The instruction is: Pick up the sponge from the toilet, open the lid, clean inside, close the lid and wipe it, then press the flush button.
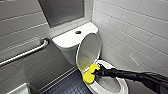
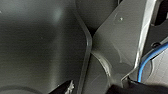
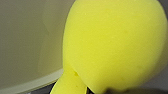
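Sponge (image 1: 89,75), thick yellow peanut shape, clamped in right end effector (image 1: 96,73) beside raised glossy oval lid (image 1: 88,50).

**Six kinds of thing are counted, one of each.**
One white ceramic two-piece toilet (image 1: 67,51) is counted, and with it one smooth white oval plastic lid (image 1: 89,51) and one small dark round flush button (image 1: 78,32). One bright yellow peanut-shaped sponge (image 1: 90,74) is seen. One curved silver metal grab bar (image 1: 27,53) is counted, and one thin blue cable (image 2: 147,59) is noted in the left wrist view.
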Controlling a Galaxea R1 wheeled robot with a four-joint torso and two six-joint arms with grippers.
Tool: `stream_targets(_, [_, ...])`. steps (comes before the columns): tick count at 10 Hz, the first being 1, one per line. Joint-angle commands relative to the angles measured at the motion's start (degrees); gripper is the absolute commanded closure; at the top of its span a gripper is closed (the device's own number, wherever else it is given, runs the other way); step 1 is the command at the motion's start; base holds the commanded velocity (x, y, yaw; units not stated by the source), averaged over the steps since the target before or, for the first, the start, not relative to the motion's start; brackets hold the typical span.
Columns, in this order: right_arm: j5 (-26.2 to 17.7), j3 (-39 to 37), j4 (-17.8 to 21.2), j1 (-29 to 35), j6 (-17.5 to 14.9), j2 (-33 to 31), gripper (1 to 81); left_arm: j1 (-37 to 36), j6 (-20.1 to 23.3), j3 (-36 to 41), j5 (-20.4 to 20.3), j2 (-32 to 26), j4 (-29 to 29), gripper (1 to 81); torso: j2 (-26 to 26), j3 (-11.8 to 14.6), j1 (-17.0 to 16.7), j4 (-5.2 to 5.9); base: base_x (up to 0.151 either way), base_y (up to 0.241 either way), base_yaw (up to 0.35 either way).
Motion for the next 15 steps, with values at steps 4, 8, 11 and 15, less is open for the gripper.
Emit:
stream_targets(4, [0.8, 10.1, -0.8, -1.4, 0.0, -6.3, 81.1, 2.1, 0.2, 0.6, 3.5, 0.4, 0.3, 1.0, 0.0, 0.0, 0.0, 0.0, 0.0, 0.0, 0.0])
stream_targets(8, [1.1, 17.5, -0.8, -5.0, 0.0, -14.8, 81.1, 2.1, 0.3, 0.6, 3.5, 0.8, 0.6, 1.0, 0.0, 0.0, 0.0, 0.02, 0.0, 0.0, 0.0])
stream_targets(11, [1.3, 23.9, -0.9, -7.0, 0.0, -22.4, 81.1, 2.1, 0.4, 0.6, 3.5, 0.8, 0.8, 1.0, 0.0, 0.0, 0.0, 0.02, 0.0, 0.0, 0.0])
stream_targets(15, [3.8, 28.1, -1.6, -12.7, 0.0, -30.5, 81.1, 2.2, 0.5, 0.6, 3.4, 0.8, 0.9, 1.0, 0.0, 0.0, 0.0, 0.02, 0.0, 0.0, 0.0])
